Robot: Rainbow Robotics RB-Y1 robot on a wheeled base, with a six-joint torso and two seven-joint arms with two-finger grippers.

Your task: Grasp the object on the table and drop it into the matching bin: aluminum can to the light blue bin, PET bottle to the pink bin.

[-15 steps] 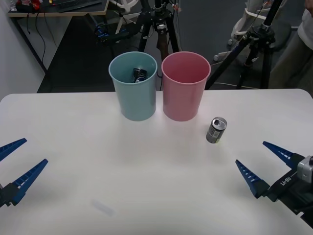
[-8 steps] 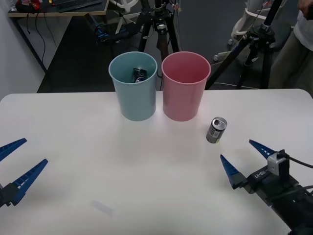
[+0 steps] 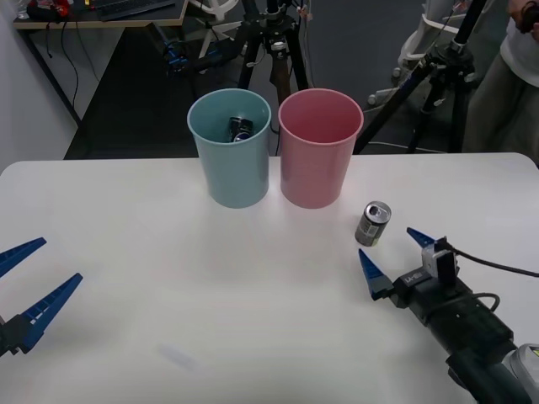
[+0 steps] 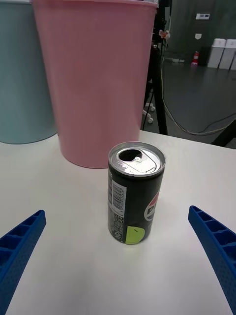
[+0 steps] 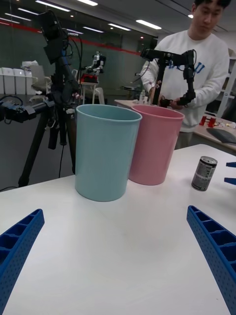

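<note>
White table [image 3: 168, 278] is spanning the whole near field, rounded corners at the far side. Light blue bin [image 3: 230, 147] and pink bin [image 3: 319, 145] are standing upright side by side near the table's far edge, blue on the left, pink on the right, just about touching at the rims. A darker can [image 3: 240, 128] is lying inside the blue bin.

Aluminum can [image 3: 372, 223] is standing upright on the table, right of and nearer than the pink bin, apart from it, pull-tab top facing up. In the right wrist view it is sitting centred between the two blue fingers, with the pink bin directly behind it.

Right gripper [image 3: 396, 257] is sitting low over the table just near-side of the can, fingers spread wide, tips flanking the can's near side but not touching it. Can is not yet inside the gap.

Left gripper [image 3: 34, 273] is hanging at the near left edge of the table, fingers spread too, well apart from can and bins.
</note>
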